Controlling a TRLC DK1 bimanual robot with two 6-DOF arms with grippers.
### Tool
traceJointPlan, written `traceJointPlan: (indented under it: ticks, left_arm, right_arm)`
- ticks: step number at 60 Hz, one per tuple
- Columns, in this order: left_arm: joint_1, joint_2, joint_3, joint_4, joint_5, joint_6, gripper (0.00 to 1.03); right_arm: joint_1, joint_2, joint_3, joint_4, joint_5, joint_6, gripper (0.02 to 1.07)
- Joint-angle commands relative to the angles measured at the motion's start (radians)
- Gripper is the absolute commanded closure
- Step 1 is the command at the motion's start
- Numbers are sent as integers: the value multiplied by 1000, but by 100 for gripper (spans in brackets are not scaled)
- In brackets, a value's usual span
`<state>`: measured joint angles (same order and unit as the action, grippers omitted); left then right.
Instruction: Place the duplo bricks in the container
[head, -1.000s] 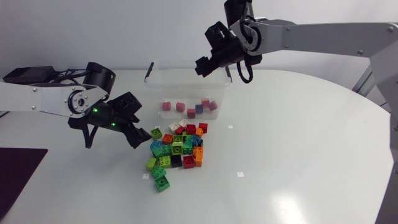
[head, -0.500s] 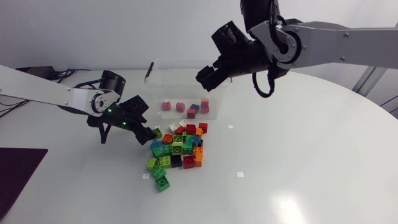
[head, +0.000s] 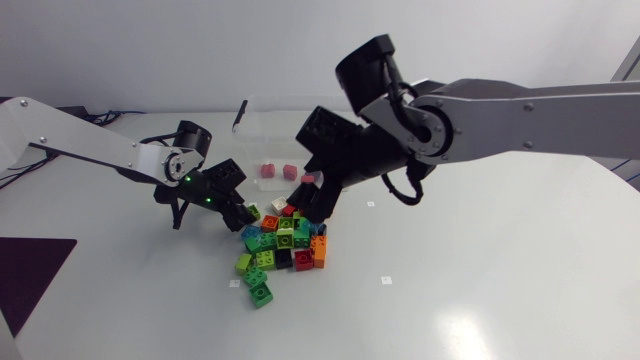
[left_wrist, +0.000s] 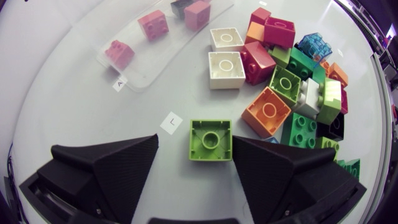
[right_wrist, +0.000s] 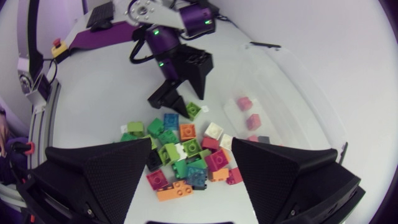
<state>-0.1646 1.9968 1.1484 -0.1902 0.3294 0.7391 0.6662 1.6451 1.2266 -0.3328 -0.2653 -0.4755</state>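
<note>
The left gripper (left_wrist: 194, 143) is seen held wide open low over the white table (head: 480, 260). A lime green brick (left_wrist: 210, 139) lies flat between its fingers, studs down. The brick is placed just beside one finger and well apart from the other, so nothing is gripped. This brick is found at the edge of the pile of bricks (head: 285, 245) that faces the left arm.

The right gripper (head: 315, 205) is also spread wide and nothing is held in it. It is positioned above the side of the pile nearest the clear container (head: 262, 140). In the right wrist view the mixed pile is framed between its fingers, with the left gripper ahead of it.

A few pink bricks (head: 268, 171) are seen lying inside the container, which stands just beyond the pile.
</note>
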Motion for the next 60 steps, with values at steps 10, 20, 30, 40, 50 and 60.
traceJointPlan:
  ticks: [10,20,30,40,50,60]
  left_arm:
    - [-1,25,20,-40,36,59,78]
    - [11,-7,-10,-63,37,92,79]
    - [59,-76,-70,-80,63,128,79]
    - [88,-179,-145,-94,83,157,79]
    - [94,-286,-177,-129,99,160,79]
    - [94,-357,-204,-149,105,160,79]
  right_arm:
    - [58,179,67,-98,-3,-133,14]
    - [99,236,90,-97,58,-175,14]
    - [119,314,131,-98,98,-210,14]
    - [113,377,183,-123,98,-236,15]
    - [99,418,229,-160,86,-247,21]
    - [87,443,240,-175,81,-256,31]
